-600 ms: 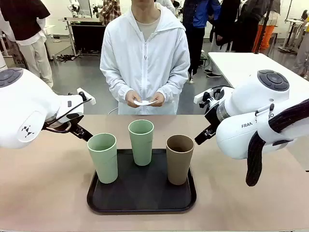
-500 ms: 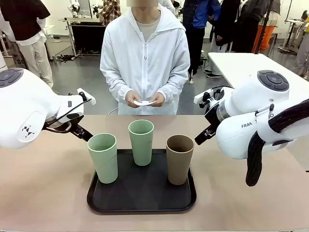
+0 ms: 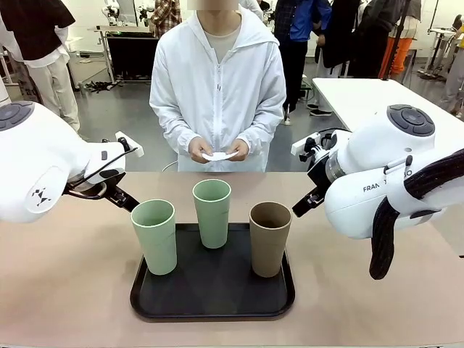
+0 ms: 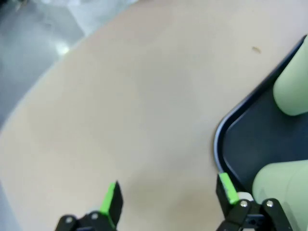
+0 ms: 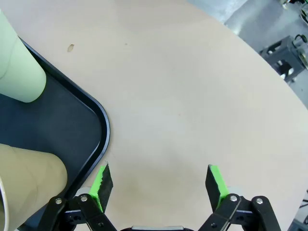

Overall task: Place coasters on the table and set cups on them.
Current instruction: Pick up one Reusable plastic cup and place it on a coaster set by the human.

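Across the table (image 3: 65, 290), a person holds a small stack of white coasters (image 3: 217, 155) in both hands at waist height. Three cups stand upright on a black tray (image 3: 212, 293): a pale green cup (image 3: 154, 235) at the left, a second green cup (image 3: 212, 212) at the back middle and a brown cup (image 3: 270, 238) at the right. My left gripper (image 4: 168, 187) hovers open over bare table just beside the tray's corner (image 4: 226, 139), with the green cups (image 4: 293, 91) close by. My right gripper (image 5: 158, 175) is open above the table beside the tray's other side (image 5: 103, 130), near the brown cup (image 5: 26, 180).
The white left arm (image 3: 43, 170) and right arm (image 3: 377, 181) flank the tray, held above the table. Bare tabletop lies on both sides of the tray and in front of the person. A white table (image 3: 355, 94) stands behind at the right, and other people stand farther back.
The person's fingers have shifted the coasters slightly in their hands. Both arms and all three cups have stayed where they were.
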Robot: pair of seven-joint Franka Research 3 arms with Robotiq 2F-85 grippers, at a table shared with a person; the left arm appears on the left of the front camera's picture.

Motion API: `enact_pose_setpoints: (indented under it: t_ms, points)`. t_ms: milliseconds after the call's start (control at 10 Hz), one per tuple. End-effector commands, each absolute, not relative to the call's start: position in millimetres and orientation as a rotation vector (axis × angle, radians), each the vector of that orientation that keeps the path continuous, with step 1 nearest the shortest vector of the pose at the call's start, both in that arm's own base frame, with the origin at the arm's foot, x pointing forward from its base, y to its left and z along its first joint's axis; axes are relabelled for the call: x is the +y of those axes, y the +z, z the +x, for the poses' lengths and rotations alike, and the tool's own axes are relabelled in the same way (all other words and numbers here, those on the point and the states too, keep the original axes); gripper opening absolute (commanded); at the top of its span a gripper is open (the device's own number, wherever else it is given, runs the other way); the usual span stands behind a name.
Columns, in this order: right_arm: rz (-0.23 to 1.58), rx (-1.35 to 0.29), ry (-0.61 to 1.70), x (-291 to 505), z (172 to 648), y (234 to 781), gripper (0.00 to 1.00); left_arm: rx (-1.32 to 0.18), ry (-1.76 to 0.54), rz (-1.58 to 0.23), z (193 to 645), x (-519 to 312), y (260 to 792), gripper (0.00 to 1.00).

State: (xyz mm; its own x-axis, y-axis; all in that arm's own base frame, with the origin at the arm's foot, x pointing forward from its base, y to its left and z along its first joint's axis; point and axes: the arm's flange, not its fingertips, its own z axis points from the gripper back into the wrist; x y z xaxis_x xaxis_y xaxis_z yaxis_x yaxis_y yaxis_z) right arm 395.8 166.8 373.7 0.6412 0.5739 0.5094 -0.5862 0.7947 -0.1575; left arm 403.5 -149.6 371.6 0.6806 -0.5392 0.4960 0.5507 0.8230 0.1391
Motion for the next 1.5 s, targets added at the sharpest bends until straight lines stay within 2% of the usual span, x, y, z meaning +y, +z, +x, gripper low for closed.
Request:
enact_pose_setpoints:
  t_ms: [0,700,1000,1200,1400]
  points:
    - [0.023,-0.573,0.661,166.8,395.8,373.7,1.00,-0.550,-0.612,-0.022,403.4,-149.6,371.6,1.00]
    - [0.023,-0.573,0.661,166.8,395.8,373.7,1.00,-0.550,-0.612,-0.022,403.5,-149.6,371.6,1.00]
    - [0.046,-0.507,0.602,159.7,398.1,414.3,1.00,-0.568,-0.600,0.021,415.0,-135.4,430.0,1.00]
    - [0.048,-0.483,0.570,151.7,373.7,458.0,1.00,-0.556,-0.598,0.028,394.6,-122.9,475.8,1.00]
    - [0.109,-0.332,0.564,142.2,310.6,488.5,1.00,-0.364,-0.629,-0.031,337.6,-114.9,493.8,1.00]
